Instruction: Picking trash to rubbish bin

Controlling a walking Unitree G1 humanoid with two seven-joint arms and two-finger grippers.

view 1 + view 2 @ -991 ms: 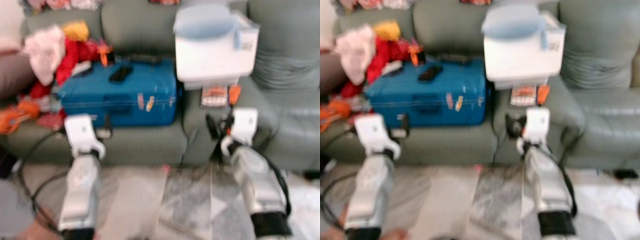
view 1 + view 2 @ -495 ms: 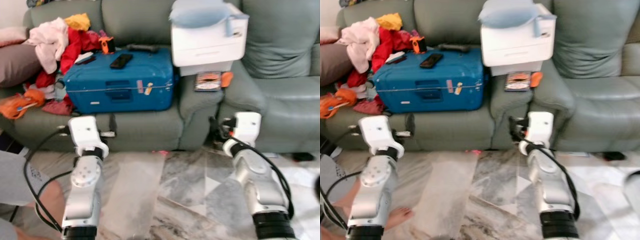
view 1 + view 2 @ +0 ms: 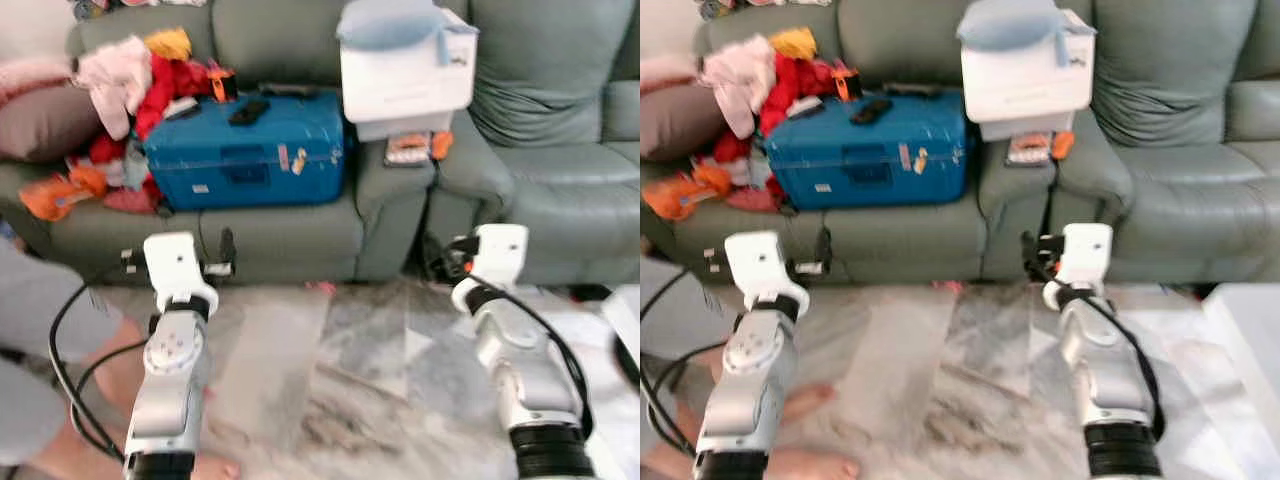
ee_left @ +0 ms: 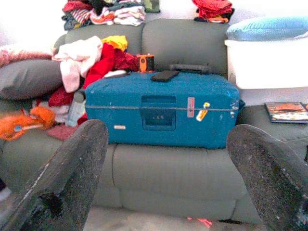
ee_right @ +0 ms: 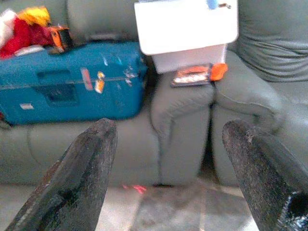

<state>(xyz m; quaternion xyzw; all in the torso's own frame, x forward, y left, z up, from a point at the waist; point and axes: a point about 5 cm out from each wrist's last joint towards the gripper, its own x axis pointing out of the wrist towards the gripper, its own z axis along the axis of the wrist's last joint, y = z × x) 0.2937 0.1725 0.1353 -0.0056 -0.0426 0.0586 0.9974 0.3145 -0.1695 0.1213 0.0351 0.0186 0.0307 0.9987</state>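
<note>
We see a small pink-red scrap of trash [image 4: 201, 222] lying flat on the marbled floor [image 3: 360, 360]. It rests just before the grey-green sofa's [image 3: 290, 245] base, below the blue suitcase [image 4: 161, 113].

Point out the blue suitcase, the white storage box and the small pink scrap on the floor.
blue suitcase [image 3: 245, 160], left eye view, middle of its front face.
white storage box [image 3: 405, 80], left eye view, front wall.
pink scrap [image 5: 134, 188], right wrist view, its middle, on the floor by the sofa base.
</note>
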